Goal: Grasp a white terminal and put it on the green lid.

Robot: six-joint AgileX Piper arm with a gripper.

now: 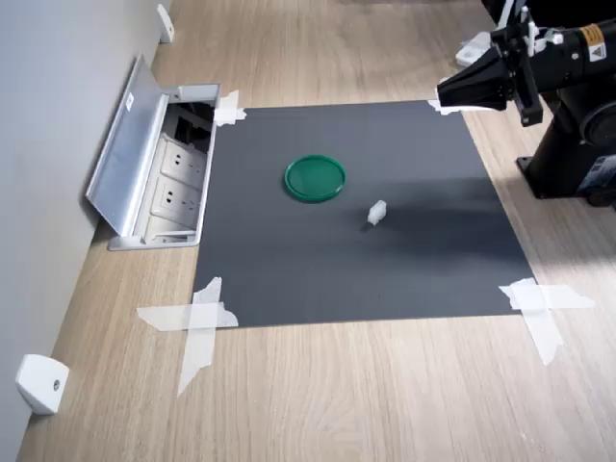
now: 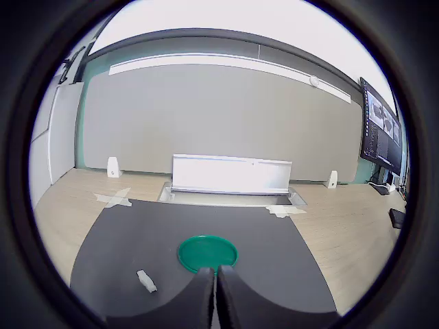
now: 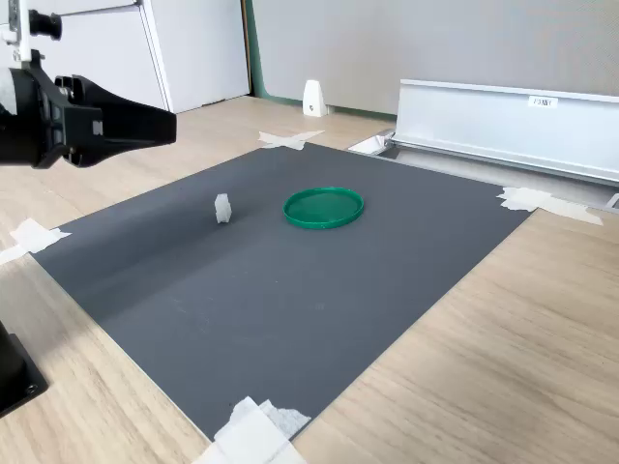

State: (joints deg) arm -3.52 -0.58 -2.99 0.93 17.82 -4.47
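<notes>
A tiny white terminal (image 1: 376, 212) (image 2: 145, 281) (image 3: 222, 208) stands on the dark mat, a short way from the green lid (image 1: 315, 178) (image 2: 208, 252) (image 3: 323, 207), a flat round disc lying near the mat's middle. My gripper (image 1: 445, 93) (image 2: 216, 291) (image 3: 170, 126) hangs in the air above the mat's edge, well apart from both. Its black fingers are pressed together with nothing between them. In the first exterior view it is at the upper right, in the second exterior view at the upper left.
The dark mat (image 1: 385, 260) (image 3: 290, 280) is taped to a wooden table with white tape strips (image 1: 197, 322). An open metal floor box with sockets (image 1: 159, 173) (image 3: 503, 121) lies beside the mat. A white wedge bracket (image 1: 40, 382) sits by the wall. The arm's black base (image 1: 573, 159) stands next to the mat.
</notes>
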